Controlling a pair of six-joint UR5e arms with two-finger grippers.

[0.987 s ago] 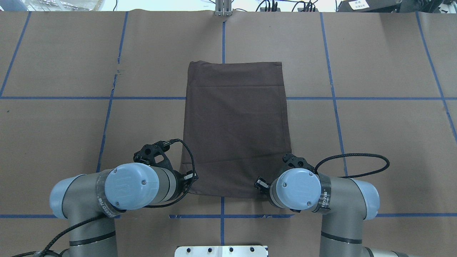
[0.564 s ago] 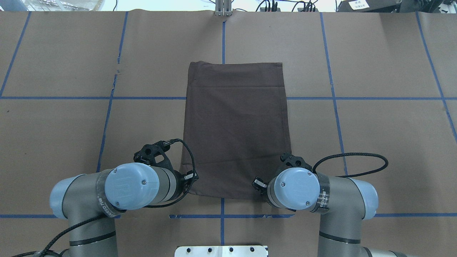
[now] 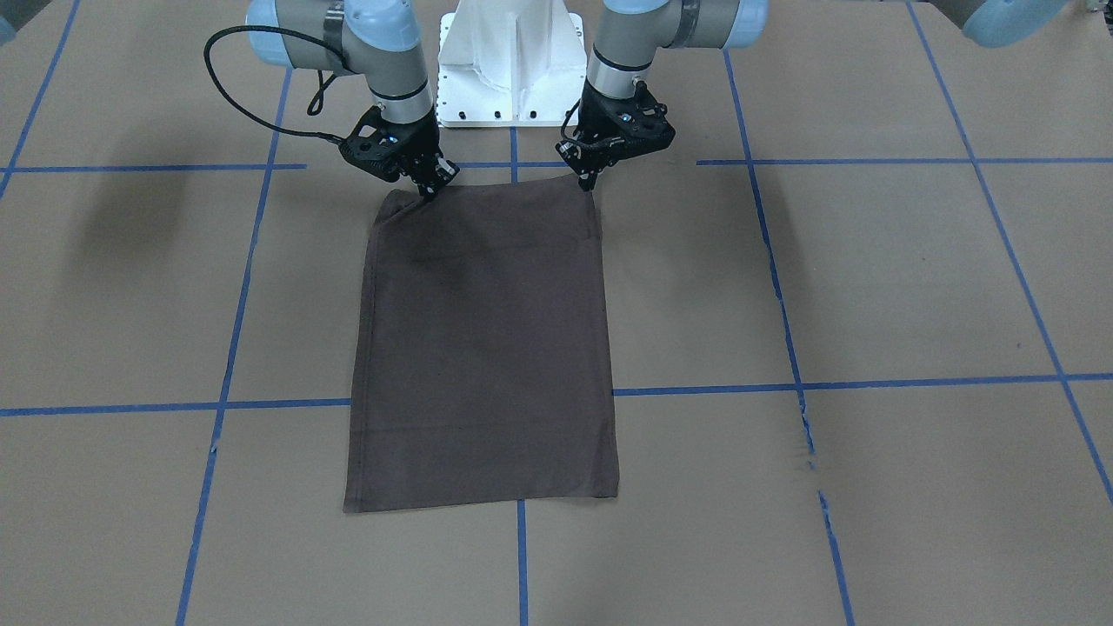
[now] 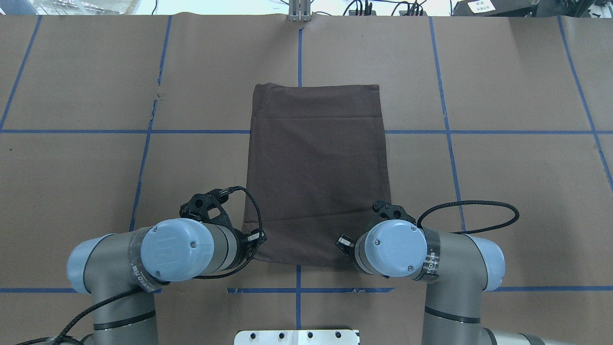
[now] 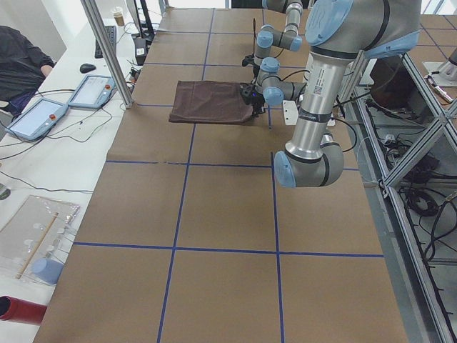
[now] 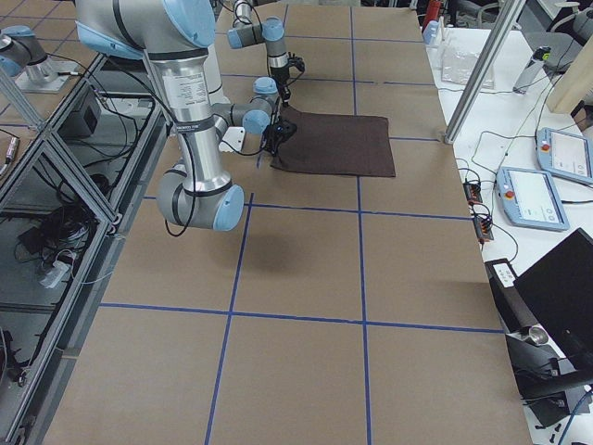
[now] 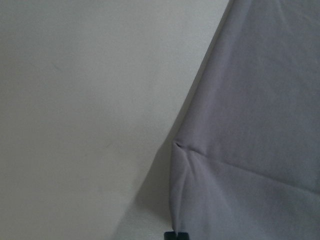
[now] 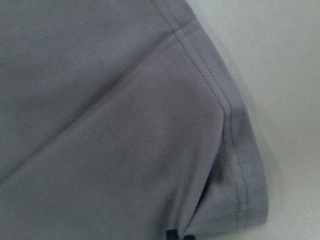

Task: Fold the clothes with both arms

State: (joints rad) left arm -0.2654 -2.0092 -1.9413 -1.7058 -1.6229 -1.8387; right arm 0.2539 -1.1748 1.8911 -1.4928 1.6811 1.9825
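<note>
The clothes are one dark brown T-shirt [image 3: 483, 348] folded into a long rectangle [image 4: 316, 172] in the middle of the table. No collar or lettering shows. My left gripper [image 3: 589, 180] points down on the shirt's near corner on my left side. In the left wrist view the cloth [image 7: 250, 125] puckers into the shut fingertips [image 7: 172, 236]. My right gripper [image 3: 429, 193] is shut on the near hem close to the other corner, and there the stitched edge [image 8: 232, 150] curls up a little. In the overhead view both wrists hide the pinch points.
Brown paper with blue tape lines [image 4: 143, 163] covers the table. The white pedestal base [image 3: 513, 52] stands just behind the grippers. A black cable loop [image 4: 474, 215] hangs off my right wrist. Beyond the far table edge are a metal post [image 5: 107, 50], tablets [image 5: 36, 118] and a seated person [image 5: 18, 57].
My right wrist has shifted a little left and forward over the shirt's near right corner. The left arm has stayed still, and the shirt lies almost as before.
</note>
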